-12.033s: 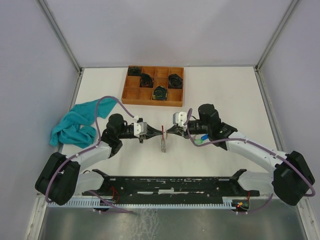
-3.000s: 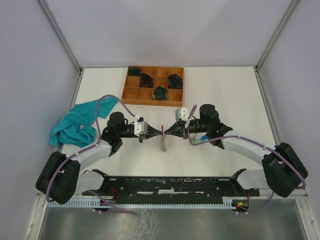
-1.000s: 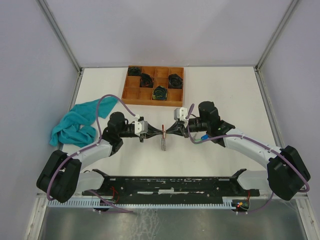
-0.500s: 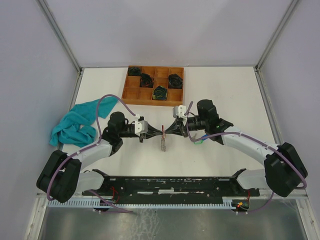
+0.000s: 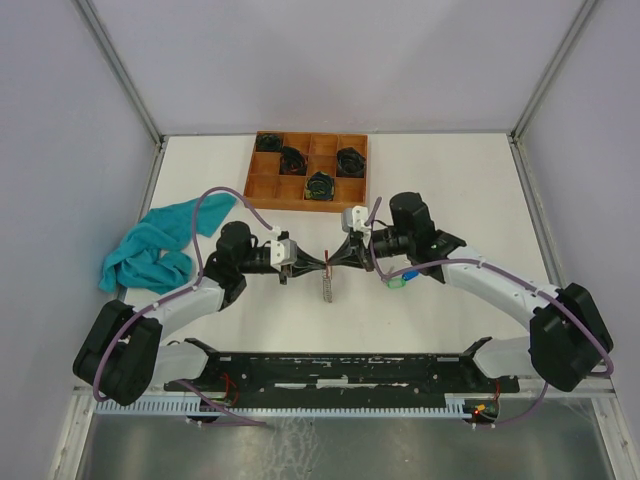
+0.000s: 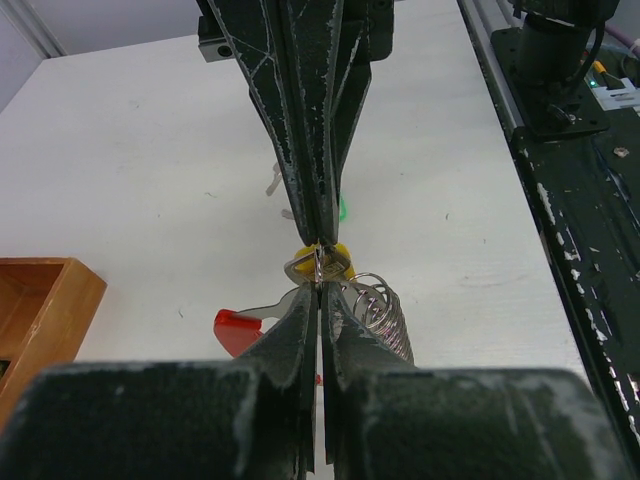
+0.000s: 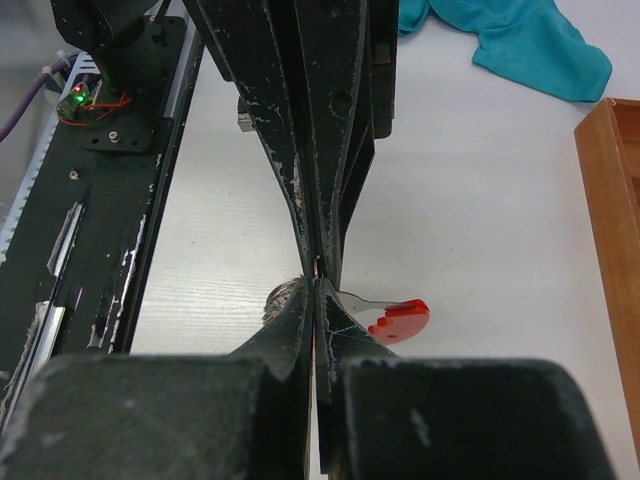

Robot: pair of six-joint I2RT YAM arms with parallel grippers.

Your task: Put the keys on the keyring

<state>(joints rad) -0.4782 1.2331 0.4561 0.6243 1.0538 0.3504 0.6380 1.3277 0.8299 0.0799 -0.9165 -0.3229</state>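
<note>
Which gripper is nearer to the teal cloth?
Left. The left gripper sits between the teal cloth and the right gripper, which meets it tip to tip farther away.

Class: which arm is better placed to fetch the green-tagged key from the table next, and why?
Right. The green-tagged key lies beside the right arm, close behind the right tool; the left tool is farther off.

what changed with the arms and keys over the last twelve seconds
The right arm swung its wrist left and toward the tray, with its elbow and shoulder shifting too. Nothing was picked up or released. The right gripper and left gripper stay shut tip to tip on the key bunch. The blue and green keys, the tray and the cloth have not moved.
</note>
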